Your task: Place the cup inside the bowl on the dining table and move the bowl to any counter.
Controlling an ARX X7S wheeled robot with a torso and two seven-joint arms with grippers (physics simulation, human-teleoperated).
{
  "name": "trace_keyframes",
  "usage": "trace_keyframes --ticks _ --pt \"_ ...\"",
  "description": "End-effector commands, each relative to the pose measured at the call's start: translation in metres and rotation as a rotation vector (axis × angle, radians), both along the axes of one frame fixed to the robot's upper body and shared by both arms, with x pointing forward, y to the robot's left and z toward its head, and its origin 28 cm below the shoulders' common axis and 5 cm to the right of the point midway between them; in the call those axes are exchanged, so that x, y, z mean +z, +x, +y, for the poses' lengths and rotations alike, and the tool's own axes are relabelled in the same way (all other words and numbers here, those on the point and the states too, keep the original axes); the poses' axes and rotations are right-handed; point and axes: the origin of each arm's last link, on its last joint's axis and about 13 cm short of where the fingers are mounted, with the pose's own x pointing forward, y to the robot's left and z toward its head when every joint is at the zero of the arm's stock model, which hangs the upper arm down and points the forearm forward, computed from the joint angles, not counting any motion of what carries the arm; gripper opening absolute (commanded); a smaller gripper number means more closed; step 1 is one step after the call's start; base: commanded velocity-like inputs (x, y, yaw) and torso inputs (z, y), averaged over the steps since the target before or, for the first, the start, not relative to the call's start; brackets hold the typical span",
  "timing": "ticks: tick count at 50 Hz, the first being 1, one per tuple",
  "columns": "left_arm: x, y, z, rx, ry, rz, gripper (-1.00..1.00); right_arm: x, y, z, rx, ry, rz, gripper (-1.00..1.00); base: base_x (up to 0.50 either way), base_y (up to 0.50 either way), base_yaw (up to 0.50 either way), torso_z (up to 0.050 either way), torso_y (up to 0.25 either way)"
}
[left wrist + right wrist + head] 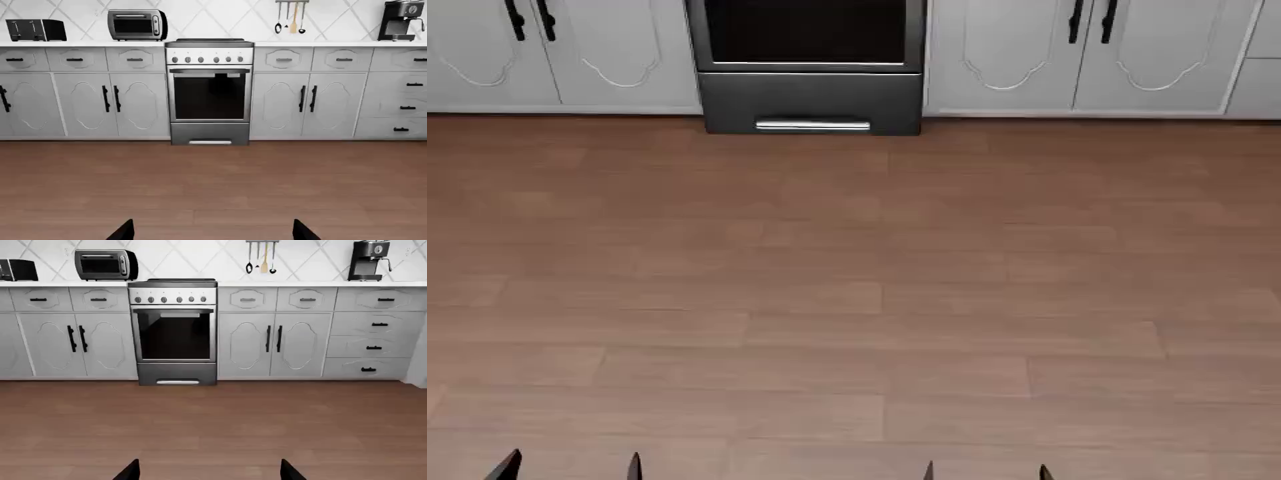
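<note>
Left hand (567,466): only the two dark fingertips show at the near edge of the head view, set apart with bare floor (854,300) between them — released, holding nothing.
Right hand (985,470): the same, two tips apart over the floor, released and touching nothing.
Cup, bowl, dining table: none in any view — they lie somewhere outside what the cameras face, so I cannot tell which way from either hand, nor which arm is nearer.
Ahead: oven (175,330) set in a run of pale cabinets (73,345), well apart from the hands across open floor.
Countertop along the wall (87,44): carries a toaster (35,30), a toaster oven (137,24) and a coffee machine (400,20); it looks like a candidate place for the bowl later.
Step in hand: judged as finding the dining table — the base likely has to turn away from the oven first.
Risk: none near the hands now.
</note>
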Motion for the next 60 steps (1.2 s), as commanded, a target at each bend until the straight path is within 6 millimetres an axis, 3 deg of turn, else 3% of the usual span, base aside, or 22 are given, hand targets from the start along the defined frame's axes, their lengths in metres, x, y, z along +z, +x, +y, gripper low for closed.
trace_keyframes --ticks 1,18,60 --pt "0.0012 0.002 -0.0033 -0.003 0.002 0.001 1.0 -0.0033 0.0009 0.0005 0.005 -0.006 0.008 1.0 0.0 0.0 0.0 0.0 0.0" --pt "-0.0009 0.0014 -0.0015 0.0 0.009 0.018 1.0 0.0003 -0.001 -0.0002 0.003 -0.024 -0.001 1.0 -0.03 0.0 0.0 0.0 0.0" --pt "-0.0014 0.001 -0.0002 0.005 0.002 0.025 1.0 0.001 -0.0001 0.0005 0.005 -0.007 -0.003 1.0 -0.5 0.1 0.0 0.0 0.0"
